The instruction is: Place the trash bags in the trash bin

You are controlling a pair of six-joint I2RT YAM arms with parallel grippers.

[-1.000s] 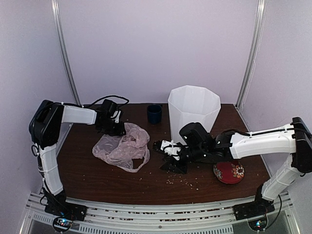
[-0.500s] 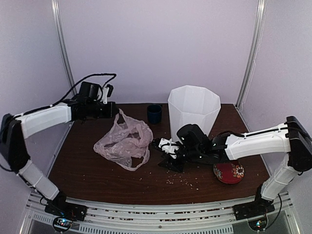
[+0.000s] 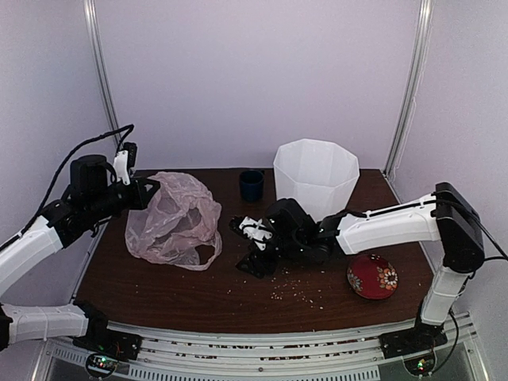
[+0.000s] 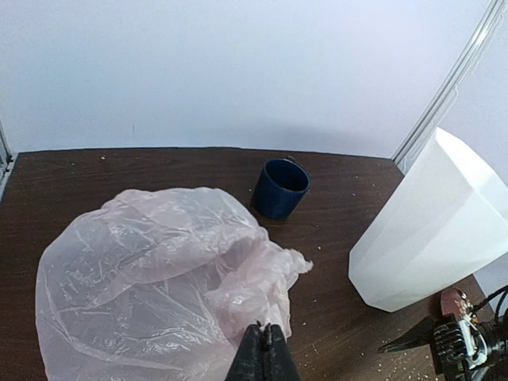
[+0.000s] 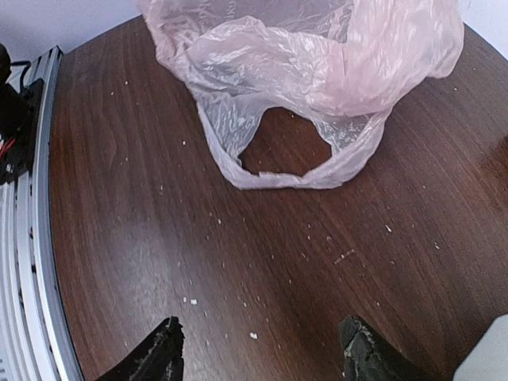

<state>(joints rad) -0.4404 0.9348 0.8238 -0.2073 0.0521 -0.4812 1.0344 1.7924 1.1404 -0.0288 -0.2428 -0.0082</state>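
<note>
Top external view shows the pale pink trash bag (image 3: 171,218) bunched on the left half of the table (image 3: 159,290), hanging from the left gripper (image 3: 147,193), whose fingers are pinched together on a fold of the film. The trash bin (image 3: 315,178) stands at the back, just right of centre, with the blue cup (image 3: 252,185) between the two. The right gripper (image 5: 258,349) sits low over bare wood with its jaws spread wide and nothing between them, facing one handle loop (image 5: 270,181) that lies on the tabletop. The step in hand looks like getting a second hold, so the right arm should probably slide one finger through or under that loop and close on the band itself, not on the loose film above it, which is thin and likely to slip or tear. After that, both arms would need to rise together, high enough to clear the bin's rim, and pass in front of the cup without brushing it. The second handle loop cannot be made out in any view. Whether the bag's underside rests on the table or hangs just above it is unclear. The bin's inside is not visible, and the left wrist view crops its own fingers at the bottom edge. A red bowl (image 3: 373,276) sits near the right arm.
</note>
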